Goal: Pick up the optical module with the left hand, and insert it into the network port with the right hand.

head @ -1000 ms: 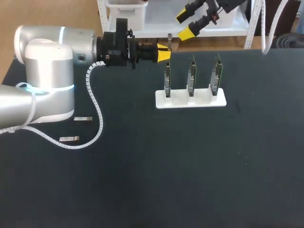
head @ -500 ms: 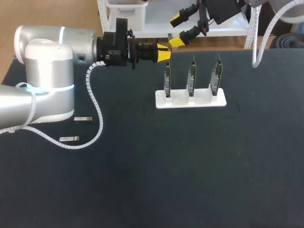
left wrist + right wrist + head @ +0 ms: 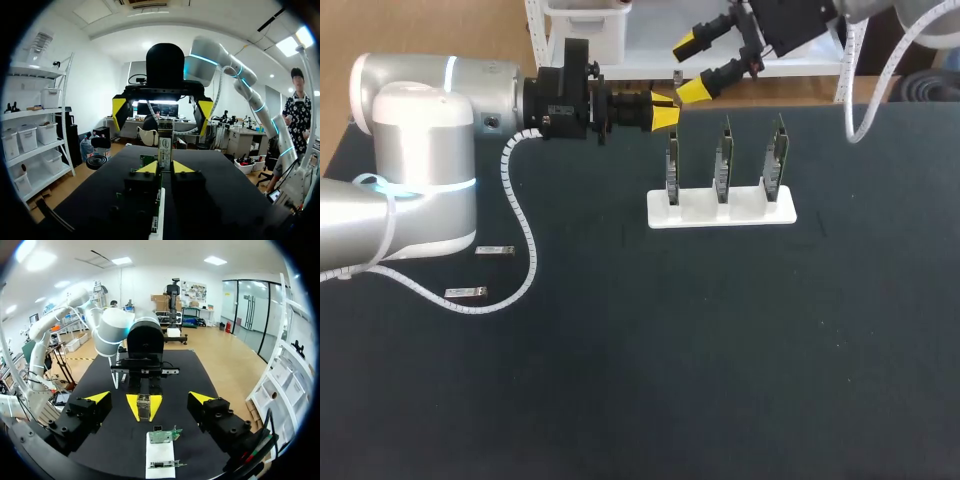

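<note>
My left gripper [image 3: 665, 110] is shut on a small metal optical module [image 3: 677, 82] and holds it above the table's far edge, just behind the leftmost circuit board [image 3: 672, 165]. In the left wrist view the module [image 3: 165, 144] stands between the yellow tips of that gripper [image 3: 165, 168]. My right gripper [image 3: 691, 68] is open, its fingers straddling the module without touching it. In the right wrist view the module [image 3: 144, 406] sits in the left gripper [image 3: 144, 412], ahead of the open right gripper [image 3: 150, 398].
A white stand [image 3: 720, 214] carries three upright circuit boards with ports, also seen under my right gripper as stand [image 3: 159, 456]. Two spare modules [image 3: 494, 250] [image 3: 465, 293] lie at the table's left, near the left arm's white cable.
My right gripper has come down and to the left, closing in on the held module. The left arm and its module have stayed still.
</note>
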Motion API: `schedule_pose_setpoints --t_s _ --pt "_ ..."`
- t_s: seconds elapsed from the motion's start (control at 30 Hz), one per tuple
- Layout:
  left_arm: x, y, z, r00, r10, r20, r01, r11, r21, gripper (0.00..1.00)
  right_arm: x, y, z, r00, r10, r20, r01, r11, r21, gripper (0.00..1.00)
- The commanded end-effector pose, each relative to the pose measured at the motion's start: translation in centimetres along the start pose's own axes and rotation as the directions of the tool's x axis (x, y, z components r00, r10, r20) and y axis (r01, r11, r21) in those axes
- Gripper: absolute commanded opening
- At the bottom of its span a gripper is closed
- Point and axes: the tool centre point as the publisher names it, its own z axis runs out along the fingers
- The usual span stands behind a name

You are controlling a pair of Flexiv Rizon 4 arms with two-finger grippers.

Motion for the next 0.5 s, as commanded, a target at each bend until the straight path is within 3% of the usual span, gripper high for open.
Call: schedule_pose_setpoints --t_s 0.03,0.5 --pt "0.0 0.1 0.0 1.000 0.000 -0.002 0.000 1.000 0.003 0.00 -0.1 -1.0 0.2 1.000 -0.004 0.003 0.004 0.999 -0.047 1.00" --pt "0.0 0.1 0.0 1.000 0.000 -0.002 0.000 1.000 0.003 0.00 -0.9 -0.2 1.6 1.000 -0.007 -0.001 0.007 0.996 -0.084 1.00"
